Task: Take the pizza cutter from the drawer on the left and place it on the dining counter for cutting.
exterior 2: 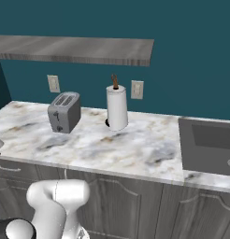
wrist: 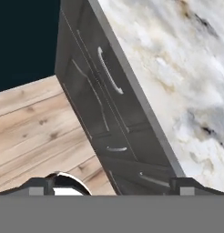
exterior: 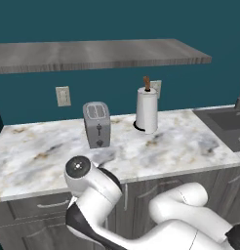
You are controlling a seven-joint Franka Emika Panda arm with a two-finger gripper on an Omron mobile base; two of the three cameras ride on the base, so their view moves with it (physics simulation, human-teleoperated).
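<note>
The drawer (wrist: 96, 59) is shut; its dark grey front with a silver bar handle (wrist: 109, 71) runs just under the marble edge in the hand view. It also sits at the lower left of the left base view, drawer (exterior: 36, 205), and at the far left of the right base view, drawer (exterior 2: 9, 169). My gripper (wrist: 113, 189) is open, with its two dark fingertips (wrist: 38, 187) wide apart, nothing between them, and well short of the handle. The pizza cutter is hidden. The dining counter is out of view.
A marble counter (exterior: 156, 151) carries a toaster (exterior: 97, 125) and a paper towel holder (exterior: 147, 108), with a sink (exterior: 228, 124) at its right end. A grey shelf (exterior: 92, 53) hangs above. More cabinet fronts (wrist: 132, 168) and wooden floor (wrist: 32, 127) lie below the drawer.
</note>
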